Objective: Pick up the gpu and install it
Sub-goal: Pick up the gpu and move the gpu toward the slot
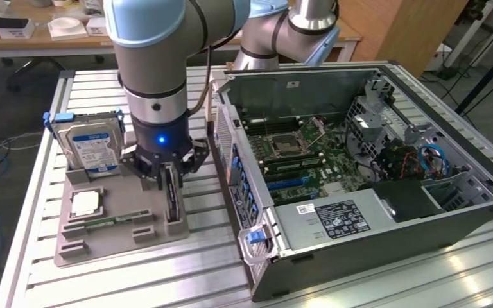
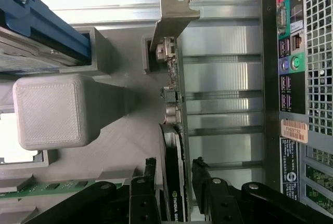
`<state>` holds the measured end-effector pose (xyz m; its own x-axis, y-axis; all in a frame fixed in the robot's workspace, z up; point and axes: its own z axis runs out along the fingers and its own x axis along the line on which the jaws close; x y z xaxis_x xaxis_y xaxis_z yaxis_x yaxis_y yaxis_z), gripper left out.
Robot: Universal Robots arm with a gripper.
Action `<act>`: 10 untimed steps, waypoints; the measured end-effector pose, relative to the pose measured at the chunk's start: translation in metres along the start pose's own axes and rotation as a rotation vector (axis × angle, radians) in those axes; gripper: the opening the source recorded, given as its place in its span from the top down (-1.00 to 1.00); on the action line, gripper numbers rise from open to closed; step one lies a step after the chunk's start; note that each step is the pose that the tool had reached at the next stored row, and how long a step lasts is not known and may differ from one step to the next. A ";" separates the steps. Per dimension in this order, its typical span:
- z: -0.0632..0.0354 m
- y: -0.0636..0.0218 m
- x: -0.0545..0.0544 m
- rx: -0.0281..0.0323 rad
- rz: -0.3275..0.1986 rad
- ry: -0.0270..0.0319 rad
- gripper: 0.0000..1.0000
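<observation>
While the gpu (image 1: 174, 199) stood on its long edge in the slot of the grey holder tray (image 1: 101, 247) nearest the computer case (image 1: 358, 251), the gripper (image 1: 171, 174) hung over it with its jaws spread, one finger on each side of the card and a thin gap showing at both. From the exterior view, the gripper body hid the card's upper end. In the wrist view, it showed edge-on between the black fingers (image 2: 202, 182) and ran out past the picture's border, its silver bracket (image 2: 176, 13) plain at the far end. Only a narrow strip of slatted table (image 1: 203, 276) separated tray from case. Across the tray, the hard drive (image 1: 92, 144) stood well apart.
</observation>
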<state>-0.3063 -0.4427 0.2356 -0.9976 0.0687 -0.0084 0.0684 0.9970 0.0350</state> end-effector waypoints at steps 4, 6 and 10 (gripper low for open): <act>0.0041 0.0004 0.000 0.0002 0.000 0.0001 0.18; 0.0043 0.0010 0.005 0.0003 0.000 -0.0001 0.18; 0.0045 0.0014 0.009 0.0006 0.000 -0.0005 0.18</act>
<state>-0.3156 -0.4404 0.2311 -0.9976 0.0686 -0.0089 0.0683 0.9971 0.0345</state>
